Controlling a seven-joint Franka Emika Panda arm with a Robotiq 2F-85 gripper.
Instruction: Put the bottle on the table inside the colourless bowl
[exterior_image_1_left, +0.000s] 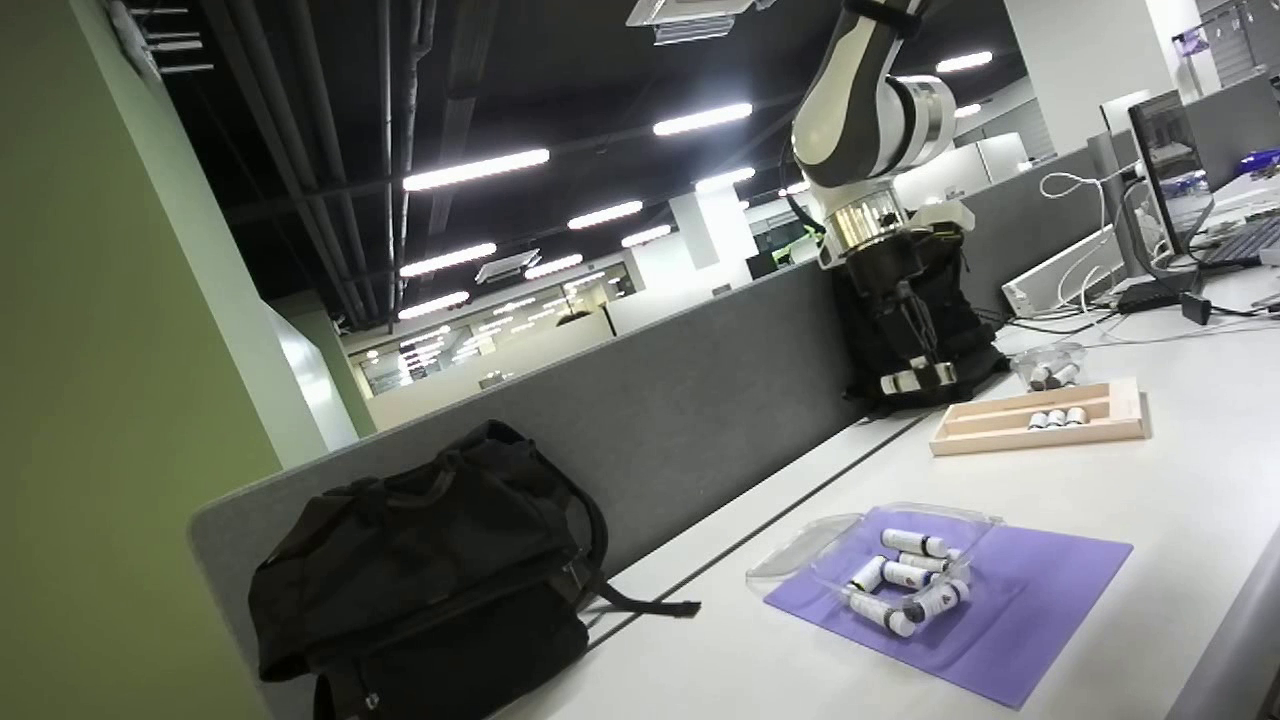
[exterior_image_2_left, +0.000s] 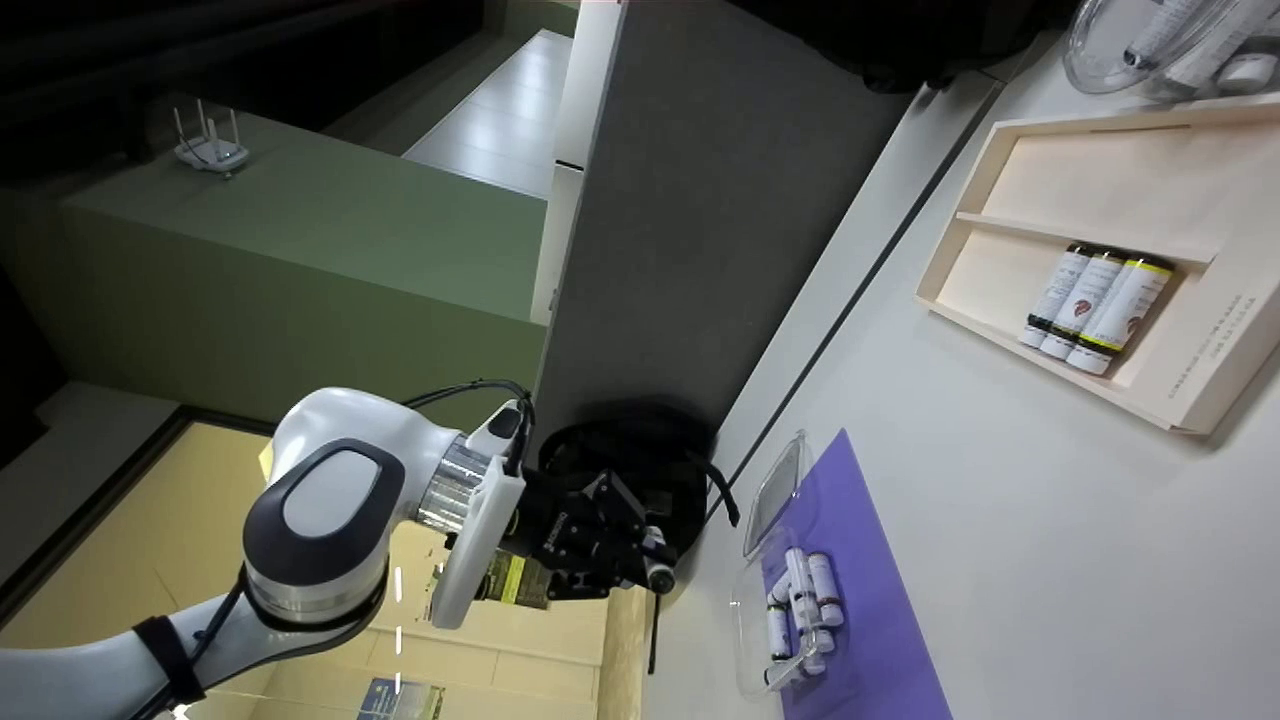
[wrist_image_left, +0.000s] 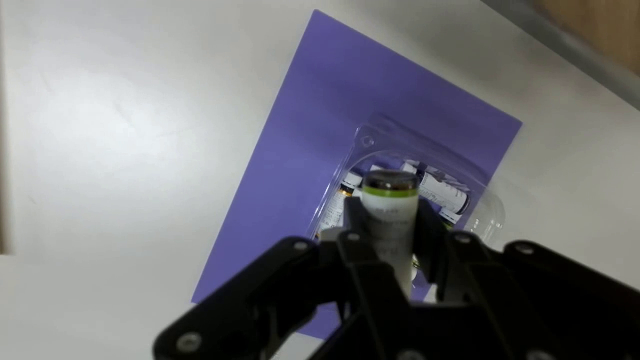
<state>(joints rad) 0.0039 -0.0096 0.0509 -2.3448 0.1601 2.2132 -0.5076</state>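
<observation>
My gripper is shut on a white bottle with a dark glass end and green band, held well above the pale table. In the wrist view the gripper pinches the bottle by its sides, and it overlaps a clear plastic box far below. That box also shows in both exterior views, with several bottles in it and its lid open. The small round colourless bowl stands behind the wooden tray with bottles in it. In an exterior view the bowl is cut off; it is out of the wrist view.
A purple mat lies under the clear box. A wooden tray holds three bottles. Black backpacks stand against the grey partition. A monitor and loose cables are beyond the bowl.
</observation>
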